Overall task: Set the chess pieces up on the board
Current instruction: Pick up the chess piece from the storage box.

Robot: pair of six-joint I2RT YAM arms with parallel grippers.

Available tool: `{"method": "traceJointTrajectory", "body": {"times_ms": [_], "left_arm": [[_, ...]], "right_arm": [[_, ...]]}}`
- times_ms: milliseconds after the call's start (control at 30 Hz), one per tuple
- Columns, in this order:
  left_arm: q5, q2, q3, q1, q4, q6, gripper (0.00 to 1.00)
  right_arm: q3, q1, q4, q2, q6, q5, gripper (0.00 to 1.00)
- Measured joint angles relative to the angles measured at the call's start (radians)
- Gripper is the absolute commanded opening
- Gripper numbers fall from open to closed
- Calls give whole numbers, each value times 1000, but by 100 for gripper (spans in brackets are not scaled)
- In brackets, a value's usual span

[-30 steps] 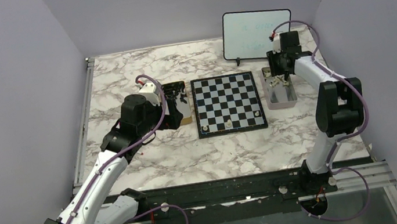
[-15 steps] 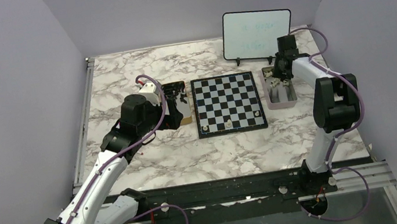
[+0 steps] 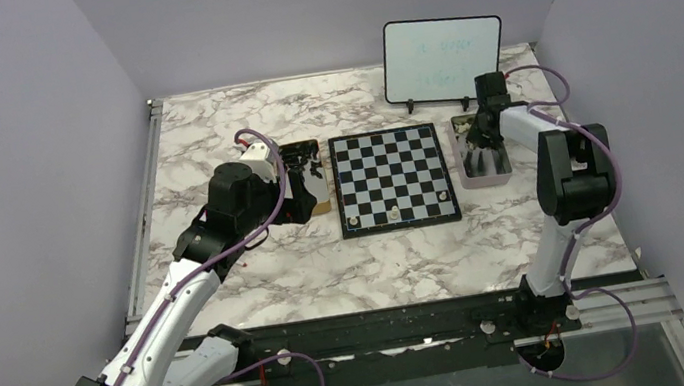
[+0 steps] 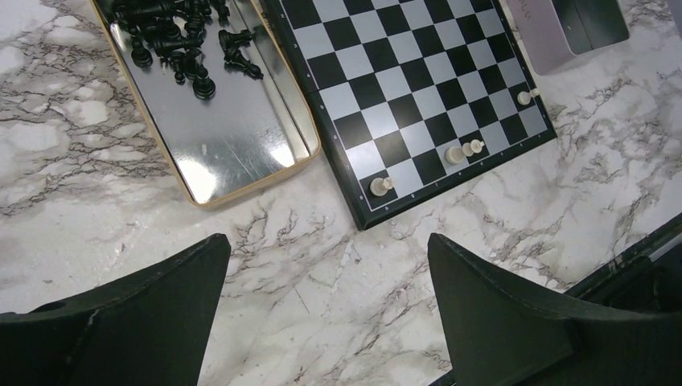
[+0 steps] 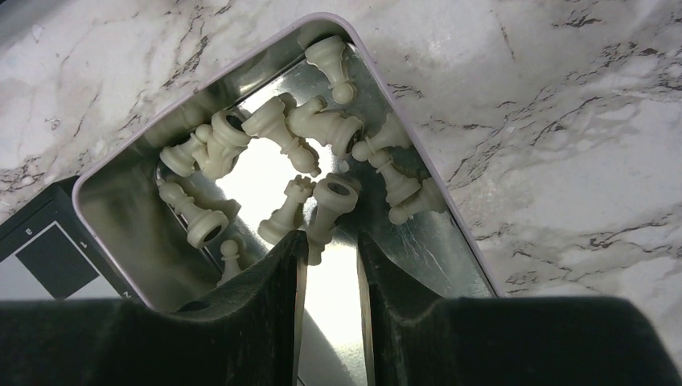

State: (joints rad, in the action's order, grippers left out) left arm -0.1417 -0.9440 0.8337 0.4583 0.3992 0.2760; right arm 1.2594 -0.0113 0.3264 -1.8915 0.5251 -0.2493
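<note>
Where the right gripper [image 5: 330, 241] hangs over a small metal tray [image 5: 426, 257], its two black fingers [image 5: 257, 305] stand close together with only a slim gap. In that gap lies the narrow end of one cream piece [image 5: 330, 205]; whether the fingers pinch it cannot be told. Around it, a jumble of cream chess pieces [image 5: 322, 129] lies tipped over, crowded toward one end of the tray. This tray sits just beside the right edge of the board [image 3: 390, 171], a black-and-white checkered square on the marble table [image 3: 329, 275]. On the board's two nearest rows stand three cream pieces [image 3: 393, 213], apart from each other. By the board's near left corner, the left gripper [image 4: 326, 249] hovers above bare marble, jaws spread wide, holding nothing. Just beside the board's left edge, a gold-rimmed tray [image 4: 241, 153] holds a heap of black pieces [image 4: 181, 44]. A whiteboard [image 3: 443, 58] stands upright behind the right tray.
</note>
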Motion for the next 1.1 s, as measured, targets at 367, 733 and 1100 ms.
{"method": "traceJointTrajectory", "body": {"times_ms": [367, 733, 1100], "left_arm": [[-9, 0, 0, 0, 0, 0, 94], [-10, -2, 0, 0, 0, 0, 93], [-16, -50, -8, 0, -8, 0, 90]], "right_arm": [[-6, 0, -44, -41, 22, 0, 27], [-18, 0, -46, -31, -77, -1, 15], [-25, 0, 26, 136, -206, 51, 15]]}}
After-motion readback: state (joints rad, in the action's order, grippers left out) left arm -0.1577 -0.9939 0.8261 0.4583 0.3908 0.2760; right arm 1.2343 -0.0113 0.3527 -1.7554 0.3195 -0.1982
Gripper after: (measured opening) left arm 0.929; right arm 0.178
